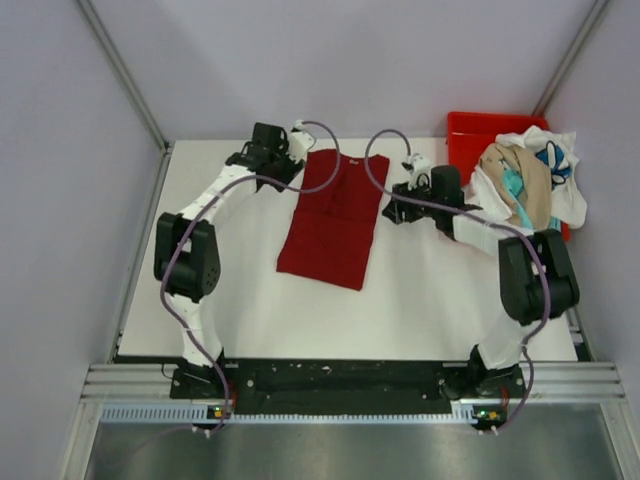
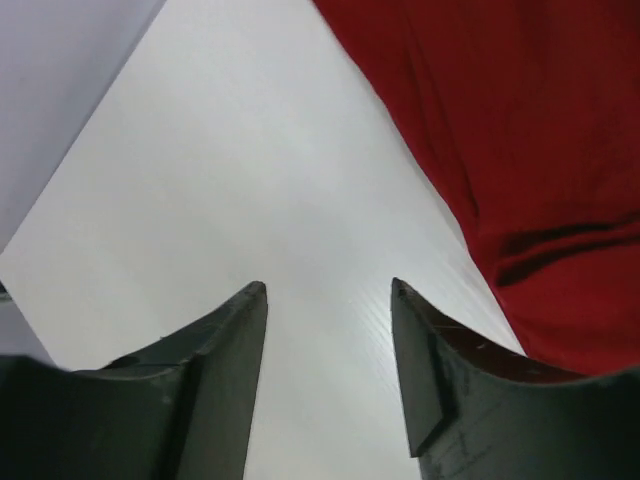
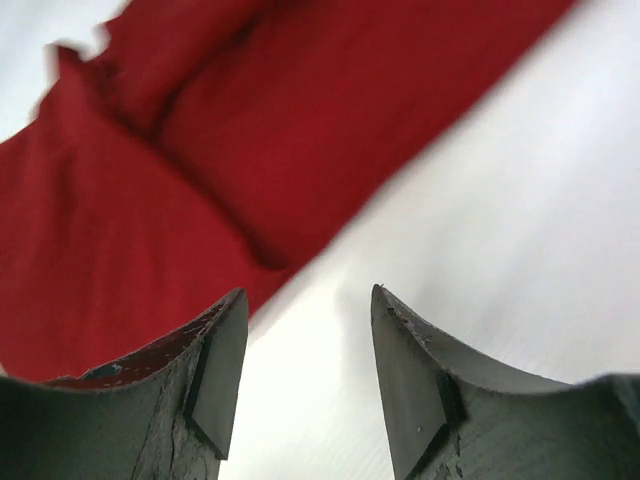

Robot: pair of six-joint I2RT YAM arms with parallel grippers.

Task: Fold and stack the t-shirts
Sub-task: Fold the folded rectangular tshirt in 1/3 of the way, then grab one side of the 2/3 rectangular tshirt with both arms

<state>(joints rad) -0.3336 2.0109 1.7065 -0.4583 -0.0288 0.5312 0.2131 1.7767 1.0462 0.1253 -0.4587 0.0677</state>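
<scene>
A red t-shirt (image 1: 332,215) lies in a rough rectangle on the white table, running from the far middle towards the near left. My left gripper (image 1: 297,152) is open and empty just left of the shirt's far end; the shirt (image 2: 540,150) fills the right of the left wrist view. My right gripper (image 1: 392,208) is open and empty just right of the shirt's far half; the shirt (image 3: 200,150) shows beyond the fingers in the right wrist view. A pile of unfolded t-shirts (image 1: 530,180), white, tan and teal, lies in and over a red bin (image 1: 470,135).
The red bin stands at the far right corner of the table (image 1: 420,300). Grey enclosure walls rise on the left, back and right. The arms' bases are on a black rail (image 1: 340,380) at the near edge.
</scene>
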